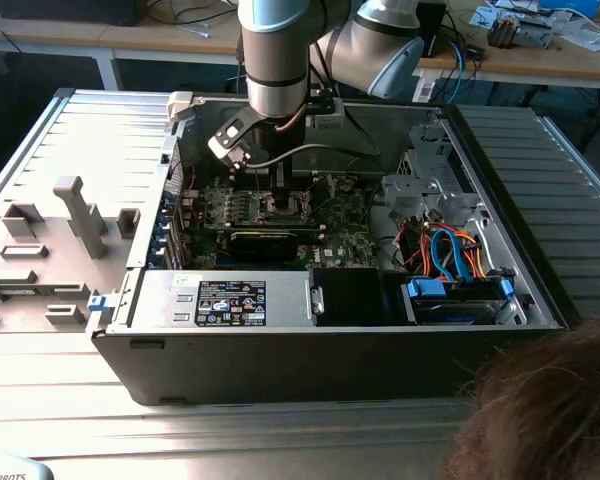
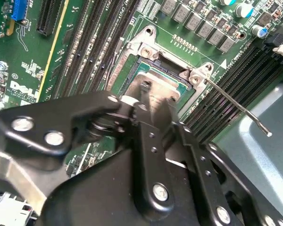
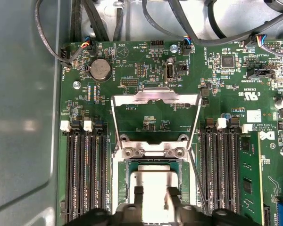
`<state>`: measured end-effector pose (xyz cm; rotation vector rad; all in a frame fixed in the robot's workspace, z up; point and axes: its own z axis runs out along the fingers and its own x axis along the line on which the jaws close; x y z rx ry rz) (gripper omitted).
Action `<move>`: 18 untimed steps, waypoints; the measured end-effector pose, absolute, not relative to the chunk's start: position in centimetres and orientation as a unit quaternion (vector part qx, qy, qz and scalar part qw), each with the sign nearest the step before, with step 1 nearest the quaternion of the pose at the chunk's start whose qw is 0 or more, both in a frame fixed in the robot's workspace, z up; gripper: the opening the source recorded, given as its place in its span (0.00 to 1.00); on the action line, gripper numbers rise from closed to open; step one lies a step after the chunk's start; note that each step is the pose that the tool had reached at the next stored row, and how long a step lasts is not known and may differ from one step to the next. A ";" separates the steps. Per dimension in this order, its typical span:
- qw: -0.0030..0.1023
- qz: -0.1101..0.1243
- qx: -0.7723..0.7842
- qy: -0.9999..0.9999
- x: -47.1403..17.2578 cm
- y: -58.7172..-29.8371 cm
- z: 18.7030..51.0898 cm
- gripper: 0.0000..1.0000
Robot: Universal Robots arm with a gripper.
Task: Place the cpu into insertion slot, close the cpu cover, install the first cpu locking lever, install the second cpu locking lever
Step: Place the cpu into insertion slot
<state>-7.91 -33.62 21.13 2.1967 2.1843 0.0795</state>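
**Chip at the socket, cover not yet down**

Reaching down into the open black steel computer case (image 1: 330, 350) with the black metal gripper (image 3: 155, 195), low over the green circuit board (image 3: 146, 70). Directly beneath it in the first wrist view, the small square cpu with a dull silver-grey top (image 3: 155, 181). Lying within the square insertion slot (image 3: 126, 181) and looking level, though partly hidden by the claw. Clamped on the chip or loose around it: cannot tell.

Thin silver-grey cpu cover with a large square window (image 3: 155, 97) swung back off the socket, hinged just beyond it. In the second wrist view, a thin wire locking lever (image 2: 236, 106) standing out free to one side, unlatched.

Probably at the seating step, with cover and levers not yet done. Main hazards, as a judgement:

- Lifting away while gripping, and so dragging the chip out of its seat.
- Pressing down with the chip slightly askew, and so bending the contacts beneath.
- Snagging the raised lever or the long black memory slots (image 3: 85, 174) flanking the socket while moving off.
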 end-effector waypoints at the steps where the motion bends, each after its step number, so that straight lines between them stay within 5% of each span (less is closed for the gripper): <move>1: 0.021 0.026 0.709 0.705 -7.9 -33.6 21.1 0.24; 4: 0.021 0.026 0.709 0.705 -7.9 -33.6 21.1 0.11; 18: 0.020 0.024 0.709 0.705 -7.3 -33.7 21.3 0.11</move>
